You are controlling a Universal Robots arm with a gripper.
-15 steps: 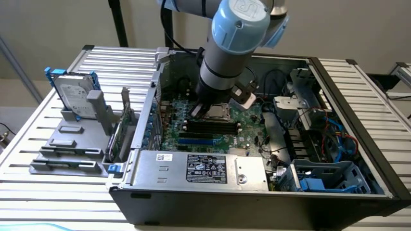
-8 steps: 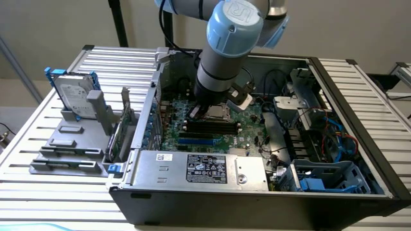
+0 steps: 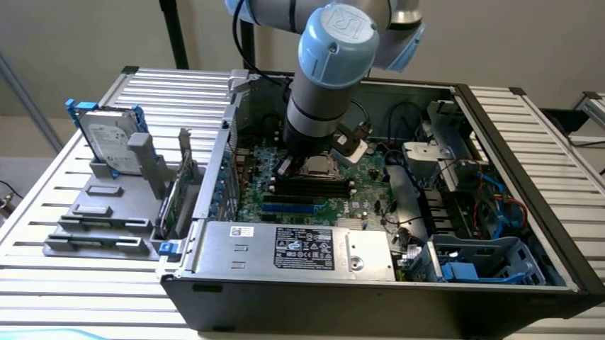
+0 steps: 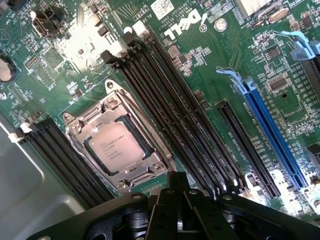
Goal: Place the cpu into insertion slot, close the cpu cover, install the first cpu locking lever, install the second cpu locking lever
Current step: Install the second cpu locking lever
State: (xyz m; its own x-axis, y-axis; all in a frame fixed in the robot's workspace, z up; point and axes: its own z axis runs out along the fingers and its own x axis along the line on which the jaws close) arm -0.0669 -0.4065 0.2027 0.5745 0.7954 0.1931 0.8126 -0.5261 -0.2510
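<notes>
Wrist view looks straight down on the green board [image 4: 235, 75], and the cpu [image 4: 119, 148] is sitting flat in the insertion slot [image 4: 75, 131], its pale metal face up with print on it. The cpu cover [image 4: 131, 122] lies down around the chip, its silver frame bordering all four sides and the chip showing through the window. Long black memory slots [image 4: 175, 125] run just beside the socket on one side, and a shorter black bank [image 4: 65, 165] flanks the other side. A blue slot [image 4: 272, 135] lies farther across the board. The gripper [image 4: 175, 200] hangs above the board near the socket, its black fingers pressed together with nothing between them, and it touches neither chip nor cover.

From the exterior view, the arm [image 3: 326, 78] reaches down into the open computer case [image 3: 529, 184], which lies on its side on a slatted table [image 3: 113, 283]. The socket [image 3: 317, 164] sits right under the wrist. A power supply [image 3: 293, 248] fills the near edge of the case. On the exterior view's left, a hard drive [image 3: 106, 138] stands in a grey holder [image 3: 104, 219] outside the case.
</notes>
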